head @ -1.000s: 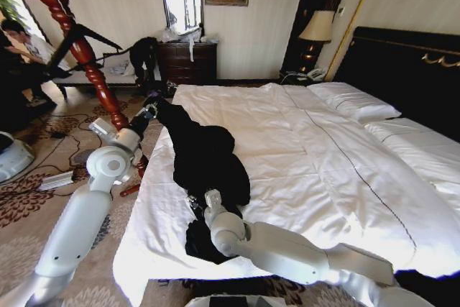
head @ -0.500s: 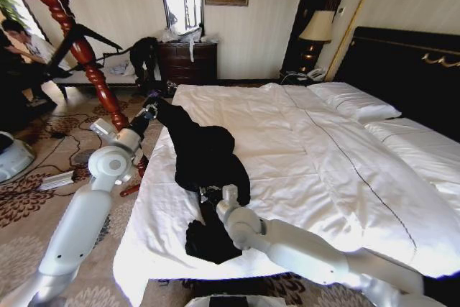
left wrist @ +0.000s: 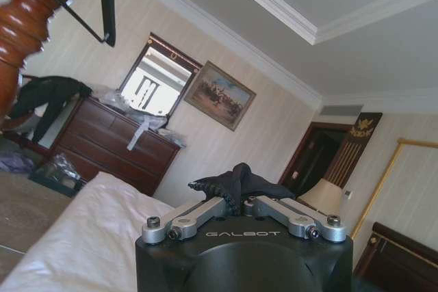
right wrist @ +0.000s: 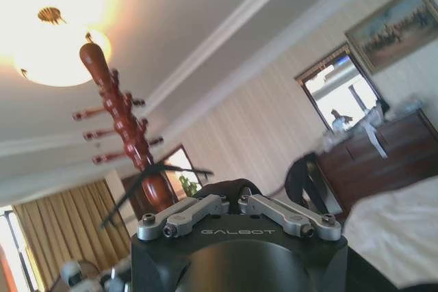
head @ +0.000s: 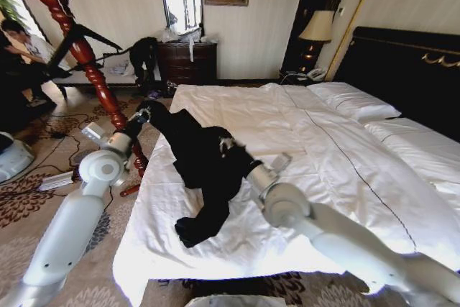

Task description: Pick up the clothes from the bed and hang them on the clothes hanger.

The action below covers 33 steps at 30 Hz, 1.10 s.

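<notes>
Since a second ago the right gripper (head: pixel 228 147) has travelled from the near edge of the bed (head: pixel 323 177) up to the middle of the coat (head: pixel 205 159), and the garment has bunched and lifted with it. Nearest the camera, a dark sleeve end trails down toward the foot of the mattress, limp on the white duvet. Farther up, the right gripper sits at the coat's middle; in its wrist view the jaws are pressed together on a fold of black cloth (right wrist: pixel 229 189). Beyond that, at the bed's left edge, the left gripper (head: pixel 142 114) holds the far end of the coat, and its wrist view shows the jaws pinching a crumpled black tuft (left wrist: pixel 236 184). So the coat hangs partly raised between both grippers, its lower part touching the duvet. Just beside the left arm rises a turned red-brown wooden stand (head: pixel 79 48), with the thin black hanger (head: pixel 93 37) perched on it, well apart from the coat. Farther back stand a dark dresser (head: pixel 188 61) and a lamp (head: pixel 316 28).
</notes>
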### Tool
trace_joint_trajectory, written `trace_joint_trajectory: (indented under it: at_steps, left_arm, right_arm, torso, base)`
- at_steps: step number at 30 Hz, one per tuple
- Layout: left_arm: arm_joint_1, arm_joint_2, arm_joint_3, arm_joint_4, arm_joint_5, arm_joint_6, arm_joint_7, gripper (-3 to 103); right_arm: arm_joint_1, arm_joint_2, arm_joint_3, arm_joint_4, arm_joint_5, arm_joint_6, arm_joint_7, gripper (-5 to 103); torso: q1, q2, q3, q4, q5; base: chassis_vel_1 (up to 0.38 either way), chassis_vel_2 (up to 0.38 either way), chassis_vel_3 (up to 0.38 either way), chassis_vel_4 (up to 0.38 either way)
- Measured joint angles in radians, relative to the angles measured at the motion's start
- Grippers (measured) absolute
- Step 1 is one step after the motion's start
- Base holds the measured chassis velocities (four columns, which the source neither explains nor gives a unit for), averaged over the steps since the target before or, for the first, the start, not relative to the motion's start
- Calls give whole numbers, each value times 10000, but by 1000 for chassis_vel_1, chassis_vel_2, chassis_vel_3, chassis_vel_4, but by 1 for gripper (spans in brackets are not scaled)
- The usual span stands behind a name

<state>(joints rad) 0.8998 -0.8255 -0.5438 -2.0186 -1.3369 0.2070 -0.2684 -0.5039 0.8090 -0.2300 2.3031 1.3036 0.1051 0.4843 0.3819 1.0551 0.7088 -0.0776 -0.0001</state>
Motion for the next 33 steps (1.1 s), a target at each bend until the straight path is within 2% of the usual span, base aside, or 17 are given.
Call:
trace_joint_trajectory:
  at_steps: [1, 3, 5, 7, 8, 10, 11, 13, 14, 18, 22, 24, 26, 27, 30, 32, 33]
  left_arm:
    - [0, 0, 0, 0, 0, 0, 0, 0]
    - [572, 436, -477, -486, -26, -61, 64, 0]
    - [997, 920, -962, -1065, -84, -168, 181, 0]
    - [1095, 1067, -1108, -1256, -114, -198, 213, 0]
    - [1266, 1432, -1507, -1791, -227, -267, 269, 0]
    - [1178, 1775, -1734, -2254, -344, -310, 292, 0]
    - [1082, 1906, -1795, -2417, -407, -318, 294, 0]
    - [1028, 1984, -1838, -2501, -453, -318, 293, 0]
    - [817, 2220, -1954, -2727, -671, -318, 268, 0]
    - [377, 2401, -1766, -2677, -904, -232, 130, 0]
    - [247, 2140, -1084, -2115, -750, -106, 85, 0]
    - [253, 1665, -307, -1628, -605, -36, 23, 0]
    - [276, 1210, 338, -1278, -424, 12, -64, 0]
    - [276, 1210, 338, -1278, -424, 12, -64, 0]
    - [285, 461, 1122, -814, 86, 88, -198, 0]
    - [284, 336, 1222, -755, 176, 98, -215, 0]
    - [288, 67, 1398, -609, 369, 127, -281, 0]
  right_arm:
    - [0, 0, 0, 0, 0, 0, 0, 0]
    - [292, -151, 381, 209, 308, 44, -23, 0]
    - [637, -364, 857, 475, 631, 50, -26, 0]
    - [746, -442, 1004, 536, 706, 50, -25, 0]
    - [1035, -714, 1408, 744, 915, 50, -26, 0]
    - [1304, -1152, 1971, 1044, 1239, 50, -30, 0]
    - [1471, -1354, 2224, 1190, 1450, 41, -28, 0]
    - [1580, -1446, 2339, 1251, 1556, 28, -25, 0]
    - [2037, -1642, 2607, 1340, 1982, -91, 28, 0]
    - [2588, -1533, 2250, 772, 2331, -401, 319, 0]
    - [2129, -950, 1448, -557, 2056, -1207, 585, 0]
    - [1584, -344, 616, -2008, 1636, -1709, 759, 0]
    - [1313, 173, -104, -3363, 1166, -1917, 836, 0]
    - [1313, 173, -104, -3363, 1166, -1917, 836, 0]
    - [1183, 890, -1019, -5060, 34, -1948, 768, 0]
    - [1176, 1013, -1122, -5309, -148, -1939, 729, 0]
    - [1173, 1319, -1261, -5807, -519, -1920, 679, -1]
  torso:
    - [0, 0, 0, 0, 0]
    - [-1, 1, 0, 6, -3]
    - [-1, 1, -1, 1, -2]
    - [-1, 1, -1, -1, -1]
    - [-1, 1, -1, 0, 3]
    - [-1, 1, -1, -2, 3]
    - [-2, 1, -1, -10, 2]
    - [-1, 1, -1, -11, 1]
    - [-2, 3, -2, -10, 2]
    - [-5, 4, -4, -4, 0]
    - [-2, 2, 0, 4, -1]
    - [0, 0, 3, -4, 1]
    - [1, 0, 3, -3, 0]
    - [1, 0, 3, -3, 0]
    - [2, 0, 3, -2, 0]
    - [2, -1, 4, -3, -2]
    - [2, -1, 3, -4, 0]
  base:
    - [0, 0, 0, 0]
    - [0, 0, 0, 0]
    - [0, 0, 0, 0]
    - [0, 0, 0, 0]
    - [0, 0, 0, 0]
    - [0, 0, 0, 0]
    - [0, 0, 0, 0]
    - [0, 0, 0, 0]
    - [0, 0, 0, 0]
    - [0, 0, 0, 0]
    - [0, 0, 0, 0]
    - [0, 0, 0, 0]
    - [0, 0, 0, 0]
    - [0, 0, 0, 0]
    - [0, 0, 0, 0]
    - [0, 0, 0, 0]
    - [0, 0, 0, 0]
